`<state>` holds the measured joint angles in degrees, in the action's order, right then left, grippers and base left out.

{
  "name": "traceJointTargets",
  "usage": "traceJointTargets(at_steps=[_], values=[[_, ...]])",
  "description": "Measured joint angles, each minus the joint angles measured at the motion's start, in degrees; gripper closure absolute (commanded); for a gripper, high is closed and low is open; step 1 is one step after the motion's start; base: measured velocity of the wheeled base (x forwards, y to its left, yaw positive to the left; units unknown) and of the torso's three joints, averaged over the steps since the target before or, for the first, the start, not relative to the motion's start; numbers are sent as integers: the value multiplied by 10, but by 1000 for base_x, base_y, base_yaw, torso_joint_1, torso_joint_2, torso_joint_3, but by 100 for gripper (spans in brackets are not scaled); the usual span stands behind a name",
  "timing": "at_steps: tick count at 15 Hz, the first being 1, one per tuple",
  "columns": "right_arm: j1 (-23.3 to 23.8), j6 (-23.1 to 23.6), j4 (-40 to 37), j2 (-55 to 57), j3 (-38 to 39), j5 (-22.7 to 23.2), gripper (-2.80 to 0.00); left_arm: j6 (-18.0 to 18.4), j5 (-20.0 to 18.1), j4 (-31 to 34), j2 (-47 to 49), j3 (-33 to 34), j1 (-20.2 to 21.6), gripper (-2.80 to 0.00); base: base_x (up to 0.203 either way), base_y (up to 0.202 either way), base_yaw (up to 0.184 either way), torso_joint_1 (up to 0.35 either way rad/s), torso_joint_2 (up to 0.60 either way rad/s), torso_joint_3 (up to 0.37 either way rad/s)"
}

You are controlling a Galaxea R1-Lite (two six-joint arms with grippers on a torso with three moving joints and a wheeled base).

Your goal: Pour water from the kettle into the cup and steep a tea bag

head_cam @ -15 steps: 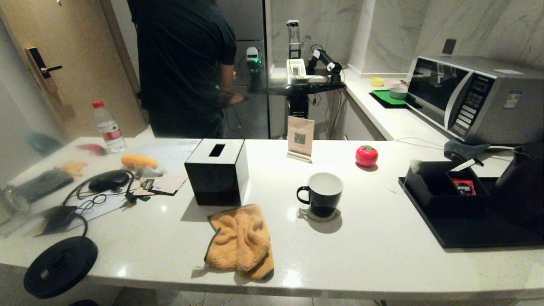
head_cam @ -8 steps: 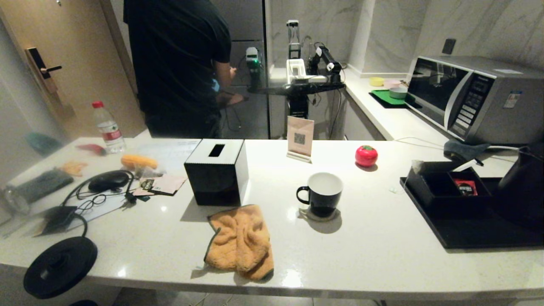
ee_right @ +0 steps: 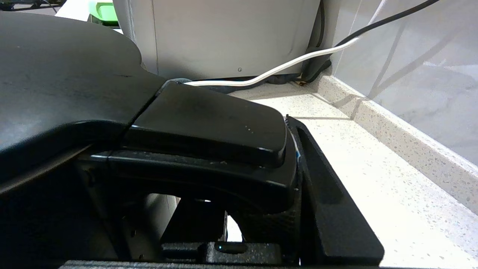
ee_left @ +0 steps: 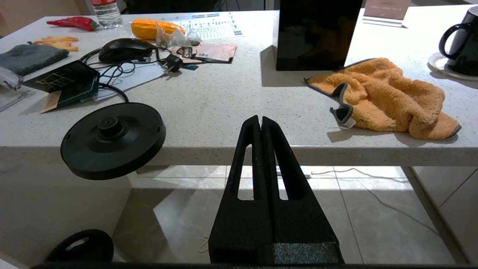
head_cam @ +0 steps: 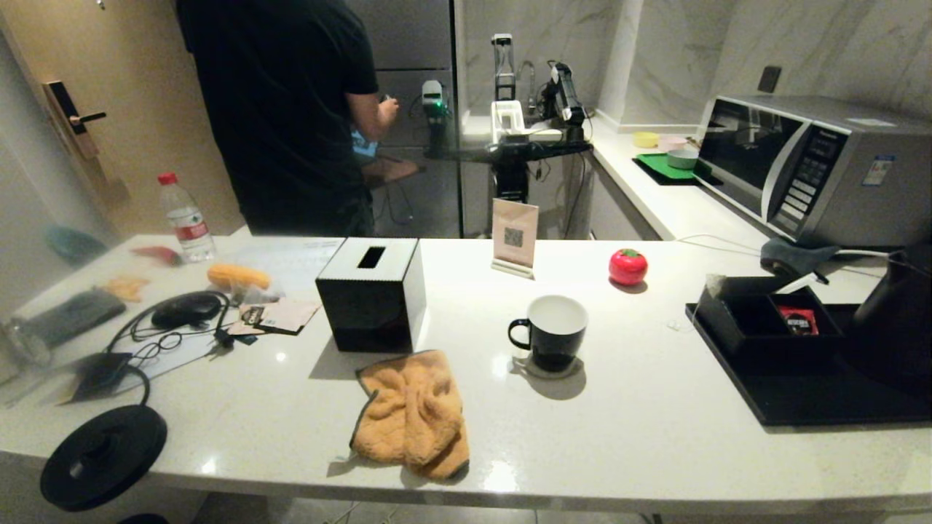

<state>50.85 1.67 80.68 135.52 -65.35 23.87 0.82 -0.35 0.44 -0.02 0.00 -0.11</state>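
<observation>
White speckled stone makes up the desk (head_cam: 655, 407), with a microwave (head_cam: 808, 167) along its far right side and a person in black (head_cam: 284, 109) standing beyond the far edge.

At the right edge the kettle (head_cam: 892, 320) stands on a black tray (head_cam: 815, 397), next to a black box (head_cam: 764, 320) holding a red sachet (head_cam: 795, 320). The cup (head_cam: 553, 333) sits on a small saucer near the middle of the desk, well apart from the kettle and toward the robot's left of it, its white inside looking empty. No tea bag can be made out with certainty.

From the right wrist, the right tool (ee_right: 295, 179) is closed around the kettle's handle (ee_right: 209, 149), one black finger (ee_right: 328, 194) lying against the handle's outer side; the grip looks narrow and set. The left tool (ee_left: 260, 125) is shut with nothing in it, parked low before the near edge beside the kettle's round base (ee_left: 112, 140).

The coming move turns on this: the cup lies across the desk from the held kettle, so the kettle must probably be lifted off the tray and carried toward the middle, spout leading. The right arm is the nearer and the one engaged.

Compared with a second ago, the kettle's dark bulk sits slightly further toward the right edge, and the person has shifted left.
</observation>
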Motion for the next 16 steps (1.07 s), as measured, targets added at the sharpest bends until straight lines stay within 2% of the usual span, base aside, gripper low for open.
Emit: traceJointTargets(at_steps=[16], values=[[0,-25,-7,-35,0,-1,0,0,0,0,0,0,0,0,0,0,0,0,0,0]])
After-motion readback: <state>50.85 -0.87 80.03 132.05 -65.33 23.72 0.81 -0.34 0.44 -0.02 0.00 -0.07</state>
